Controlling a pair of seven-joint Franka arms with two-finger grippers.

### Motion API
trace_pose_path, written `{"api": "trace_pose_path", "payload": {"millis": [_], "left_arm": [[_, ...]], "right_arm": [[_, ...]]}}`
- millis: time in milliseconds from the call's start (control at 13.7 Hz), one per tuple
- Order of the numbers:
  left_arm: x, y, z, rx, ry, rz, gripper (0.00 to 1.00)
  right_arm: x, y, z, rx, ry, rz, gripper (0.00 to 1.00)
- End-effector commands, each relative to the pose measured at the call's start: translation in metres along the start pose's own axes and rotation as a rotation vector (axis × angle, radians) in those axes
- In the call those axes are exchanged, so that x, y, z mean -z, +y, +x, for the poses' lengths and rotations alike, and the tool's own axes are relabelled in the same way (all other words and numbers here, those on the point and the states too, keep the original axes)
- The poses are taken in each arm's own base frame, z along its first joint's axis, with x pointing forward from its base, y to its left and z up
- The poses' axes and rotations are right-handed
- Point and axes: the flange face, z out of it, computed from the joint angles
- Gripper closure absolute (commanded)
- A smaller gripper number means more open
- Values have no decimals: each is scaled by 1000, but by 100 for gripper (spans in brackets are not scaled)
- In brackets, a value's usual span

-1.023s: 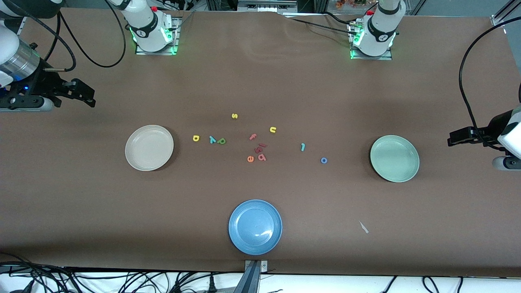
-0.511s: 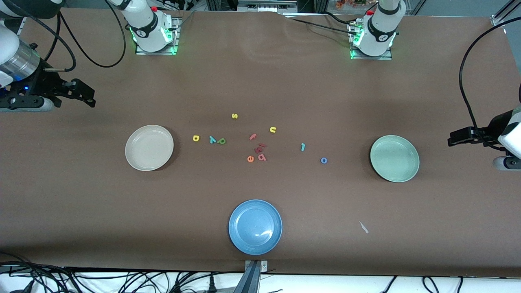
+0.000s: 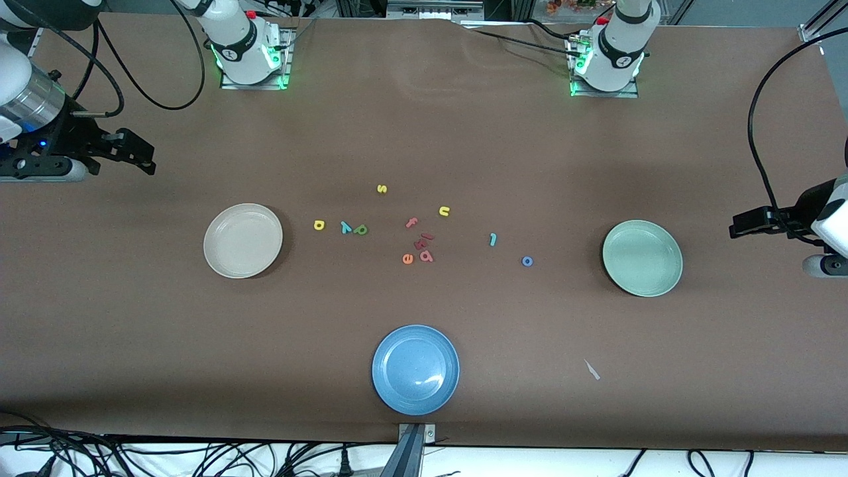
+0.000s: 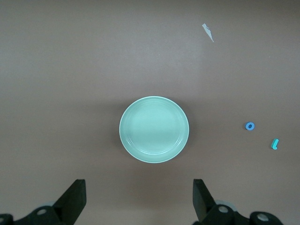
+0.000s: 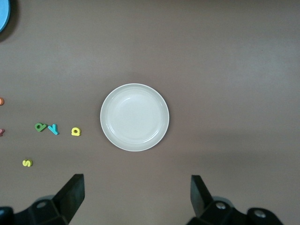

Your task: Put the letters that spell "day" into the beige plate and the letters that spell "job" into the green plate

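The beige plate point(image 3: 243, 240) point(image 5: 134, 117) lies empty toward the right arm's end. Beside it, in a row, are the yellow round letter point(image 3: 319, 225) point(image 5: 76, 131), the teal "y" point(image 3: 345, 228) point(image 5: 53, 128) and the green stemmed letter point(image 3: 360, 230) point(image 5: 40, 127). The green plate point(image 3: 642, 258) point(image 4: 154, 130) is empty toward the left arm's end, with the blue "o" point(image 3: 527, 261) point(image 4: 250, 125) and teal "j" point(image 3: 492, 239) point(image 4: 275, 144) nearby. The red "b" point(image 3: 426, 256) sits mid-table. My right gripper point(image 3: 144, 159) point(image 5: 137, 187) and left gripper point(image 3: 734, 227) point(image 4: 139, 192) hang open and empty over bare table at their own ends.
A blue plate point(image 3: 415, 369) lies near the front edge. A yellow "s" point(image 3: 381, 189), yellow "u" point(image 3: 444, 211), pink "f" point(image 3: 411, 222), orange "e" point(image 3: 407, 259) and more red pieces point(image 3: 423, 241) are mid-table. A paper scrap point(image 3: 591, 370) lies near the front edge.
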Motion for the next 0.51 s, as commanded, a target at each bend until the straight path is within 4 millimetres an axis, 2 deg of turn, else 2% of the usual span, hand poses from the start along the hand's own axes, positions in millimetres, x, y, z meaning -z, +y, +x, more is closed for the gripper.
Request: {"api": "trace_pose_path", "payload": {"millis": [0, 438], "left_arm": [[3, -3, 0, -15, 10, -4, 0], [4, 4, 1, -15, 12, -1, 0]], "right_arm": [[5, 1, 1, 8, 5, 0, 0], [3, 2, 1, 6, 1, 0, 0]]}}
